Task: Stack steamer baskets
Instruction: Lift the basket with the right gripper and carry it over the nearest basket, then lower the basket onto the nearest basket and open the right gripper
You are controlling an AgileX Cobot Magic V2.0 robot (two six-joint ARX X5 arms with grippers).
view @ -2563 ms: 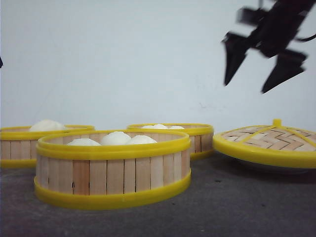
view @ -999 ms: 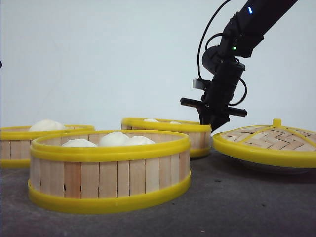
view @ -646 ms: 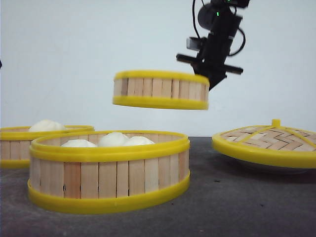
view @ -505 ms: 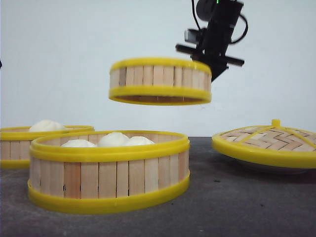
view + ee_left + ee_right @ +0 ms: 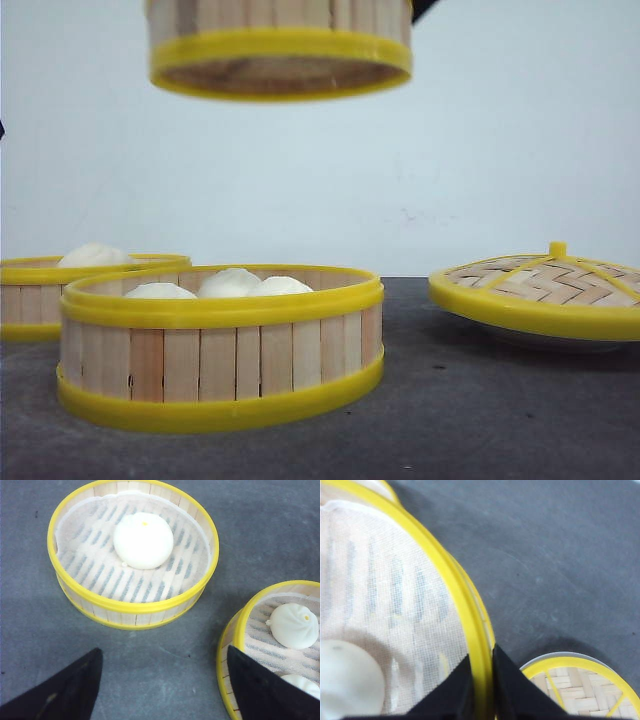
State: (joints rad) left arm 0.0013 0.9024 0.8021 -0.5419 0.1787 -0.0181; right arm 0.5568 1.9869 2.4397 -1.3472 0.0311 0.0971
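Observation:
One steamer basket (image 5: 280, 50) hangs high in the air at the top of the front view, its upper part cut off. My right gripper (image 5: 482, 680) is shut on its yellow rim (image 5: 470, 625), one finger inside the wall and one outside; a white bun (image 5: 345, 680) lies in it. A second steamer basket (image 5: 220, 340) with buns stands on the table in front, below the lifted one. A third steamer basket (image 5: 60, 290) (image 5: 132, 555) with one bun stands at the far left. My left gripper (image 5: 162, 680) is open above bare table between those two.
A domed woven lid (image 5: 545, 290) with a yellow rim and knob rests on a white plate at the right, also seen under my right gripper as the lid (image 5: 580, 690). The table (image 5: 480, 420) is dark grey.
My right gripper came down, shut on the back basket's rim and lifted it. The basket has risen and moved left toward the front basket, nearly out of the top of the view.

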